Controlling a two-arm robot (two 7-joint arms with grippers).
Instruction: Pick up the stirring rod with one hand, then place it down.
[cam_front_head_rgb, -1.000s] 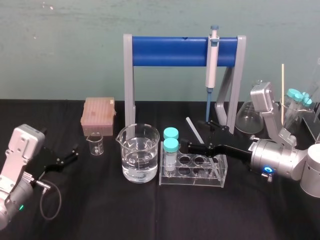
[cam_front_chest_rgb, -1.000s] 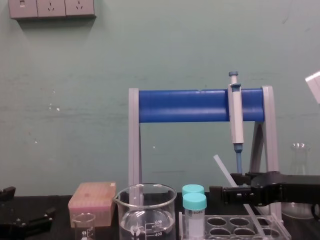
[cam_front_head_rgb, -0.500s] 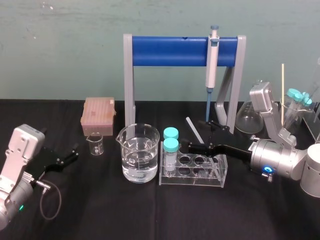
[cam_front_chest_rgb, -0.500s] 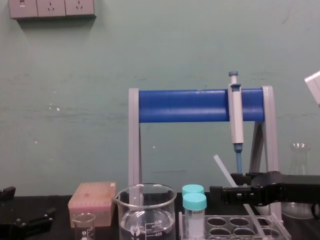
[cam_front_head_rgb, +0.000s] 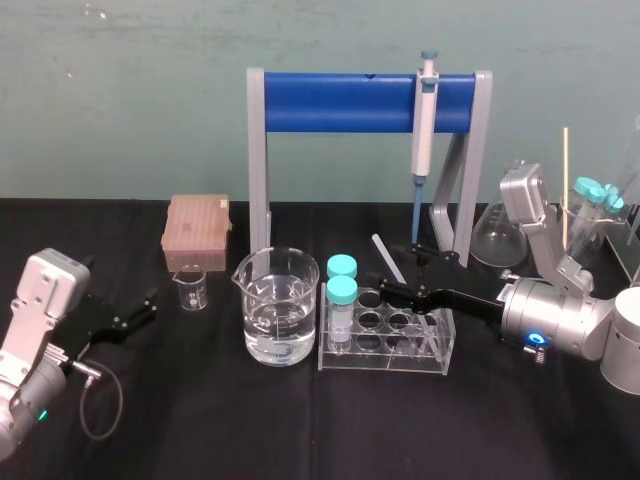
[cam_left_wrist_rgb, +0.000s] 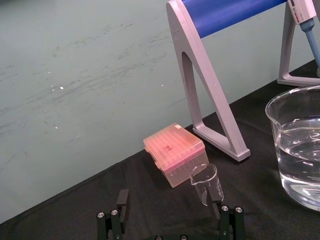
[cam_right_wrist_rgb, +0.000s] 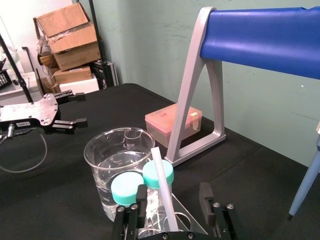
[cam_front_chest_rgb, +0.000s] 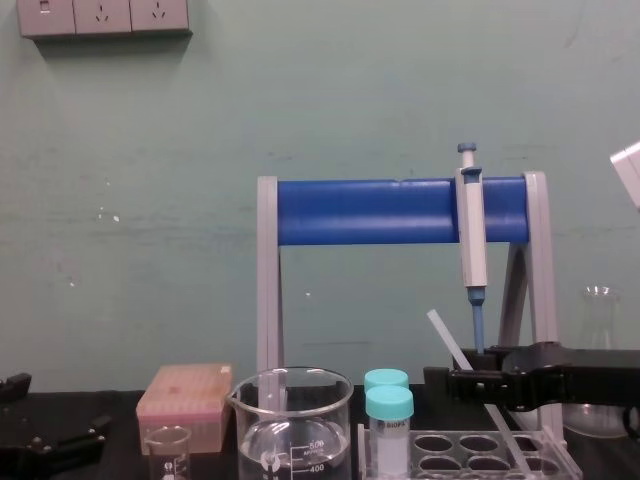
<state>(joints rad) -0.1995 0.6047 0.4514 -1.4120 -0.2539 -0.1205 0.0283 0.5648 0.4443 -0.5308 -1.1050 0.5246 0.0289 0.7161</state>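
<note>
Black R gripper (cam_right_wrist_rgb: 173, 194), jaws apart, straddles thin translucent stirring rod (cam_right_wrist_rgb: 159, 172); clear tube rack (cam_front_head_rgb: 390, 362) props it tilted for grab; L gripper (cam_front_head_rgb: 150, 306) parked, jaws apart.

Stirring rod (cam_front_head_rgb: 385, 255) midsection hidden behind right hand (cam_front_head_rgb: 400, 270); lower end indistinct in rack (cam_front_head_rgb: 385, 358).

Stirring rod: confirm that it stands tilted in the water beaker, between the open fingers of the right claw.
Not right. The stirring rod leans in the clear tube rack, not in the water beaker, as the head view shows. The rest holds: it is tilted, between the open fingers of the right claw.
</note>
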